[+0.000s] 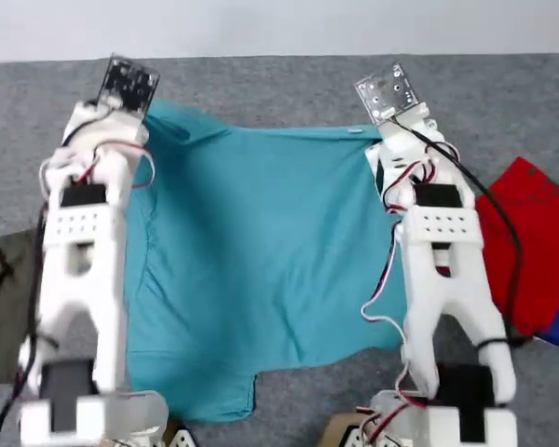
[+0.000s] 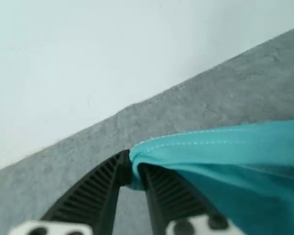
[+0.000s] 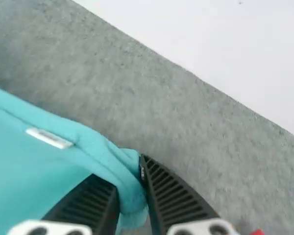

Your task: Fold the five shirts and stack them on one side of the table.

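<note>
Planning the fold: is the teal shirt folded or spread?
Spread: teal shirt lies open, far edge pinched by left gripper and right gripper.

Extended forward, left gripper (image 2: 132,171) and right gripper (image 3: 126,178) clamped.

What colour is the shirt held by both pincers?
The shirt is plain teal, a blue-green; the high view shows it best.
</note>
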Available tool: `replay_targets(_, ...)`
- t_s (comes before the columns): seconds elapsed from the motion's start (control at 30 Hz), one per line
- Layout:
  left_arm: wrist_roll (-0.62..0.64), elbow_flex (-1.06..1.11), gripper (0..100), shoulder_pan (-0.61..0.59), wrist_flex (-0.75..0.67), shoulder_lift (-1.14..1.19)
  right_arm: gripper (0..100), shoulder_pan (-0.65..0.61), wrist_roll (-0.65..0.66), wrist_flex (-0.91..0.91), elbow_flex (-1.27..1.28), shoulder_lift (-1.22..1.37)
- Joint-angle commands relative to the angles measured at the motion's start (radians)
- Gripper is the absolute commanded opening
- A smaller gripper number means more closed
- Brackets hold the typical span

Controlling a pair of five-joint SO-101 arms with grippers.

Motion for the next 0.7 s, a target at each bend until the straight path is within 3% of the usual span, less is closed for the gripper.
replay_targets(0.0, -0.014, -0.257, 0, 0.003, -0.026, 0.153, 1.0, 0.001, 0.006, -0.067, -0.143, 0.058)
replay_targets(0.3, -0.014, -0.593, 0, 0.009, 0.066, 0.396, 1.0, -0.004, 0.069, -0.067, -0.482, 0.309)
replay_targets(0.57, -0.015, -0.639, 0, 0.015, 0.210, 0.408, 1.0, -0.028, 0.071, -0.001, -0.532, 0.383)
replay_targets(0.67, -0.097, -0.641, 0, 0.026, 0.342, 0.407, 1.0, -0.042, 0.120, 0.120, -0.532, 0.377)
